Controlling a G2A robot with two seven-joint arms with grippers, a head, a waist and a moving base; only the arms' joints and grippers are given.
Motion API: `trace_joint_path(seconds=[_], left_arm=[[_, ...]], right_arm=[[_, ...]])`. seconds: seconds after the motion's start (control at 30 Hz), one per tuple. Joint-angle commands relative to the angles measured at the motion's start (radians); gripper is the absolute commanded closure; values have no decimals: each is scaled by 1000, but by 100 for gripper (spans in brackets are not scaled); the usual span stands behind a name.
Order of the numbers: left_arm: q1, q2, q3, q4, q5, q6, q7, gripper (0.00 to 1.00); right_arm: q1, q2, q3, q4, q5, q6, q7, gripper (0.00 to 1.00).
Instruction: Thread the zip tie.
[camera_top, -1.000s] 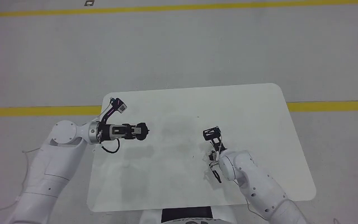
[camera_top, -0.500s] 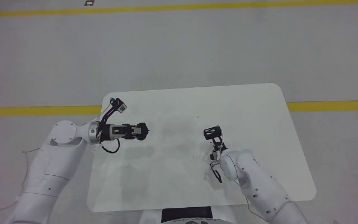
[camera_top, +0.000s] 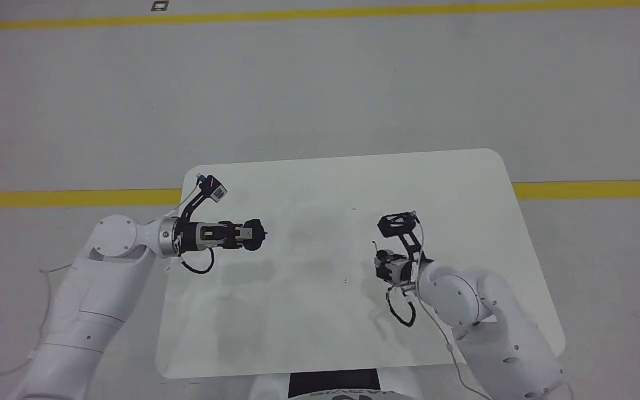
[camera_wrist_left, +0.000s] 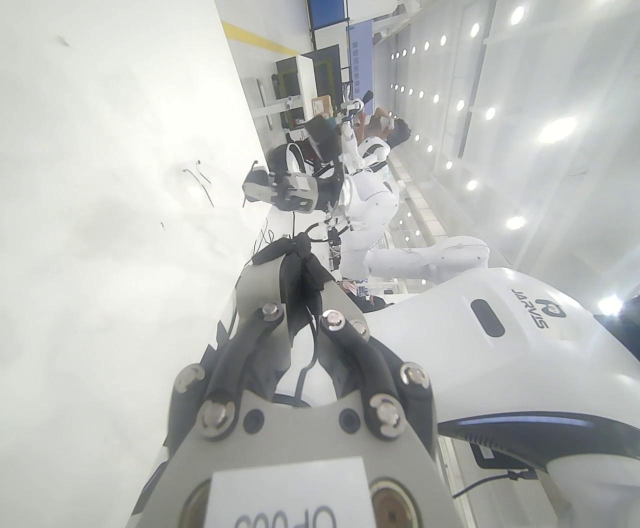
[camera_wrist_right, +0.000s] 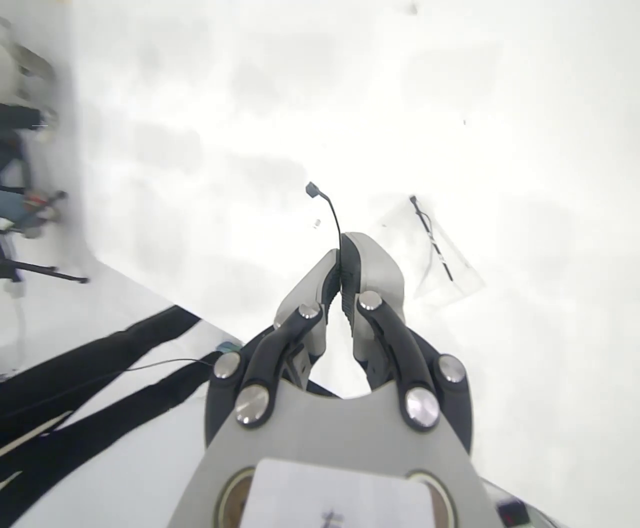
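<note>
Right wrist view: right hand (camera_wrist_right: 341, 260) clamps the zip tie (camera_wrist_right: 331, 210), head pointing straight out; closed left hand (camera_top: 262, 232) lies well apart.

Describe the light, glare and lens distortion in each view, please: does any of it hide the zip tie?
Top view: even light, faint soft shadows on the table, no glare. Left wrist view: ceiling lamps flare into rays, the table is washed white, the room's lines bend. Right wrist view: the table glares too, yet the zip tie in the right gripper stands out dark.
</note>
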Motion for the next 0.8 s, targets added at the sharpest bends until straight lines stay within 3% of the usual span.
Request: trace_joint_path(seconds=[0.0,0.2,0.27,0.4,0.57,0.77], left_arm=[[0,0,0,0,0,0,0,100],[0,0,0,0,0,0,0,100],[0,0,0,0,0,0,0,100],[36,-1,-18,-7,-14,0,92,100],[71,-8,-45,-25,2,0,150,100],[70,-34,-49,-3,-40,0,172,100]], right_arm=[[-11,0,11,-2,29,-20,-46,100],[-11,0,11,-2,29,-20,-46,100],[-18,-3,6,-8,71,-7,-99,100],[-15,-14,-24,-45,127,27,-235,100],[20,-32,-114,-58,135,68,-388,100],[84,-59,-235,-31,144,140,-524,100]])
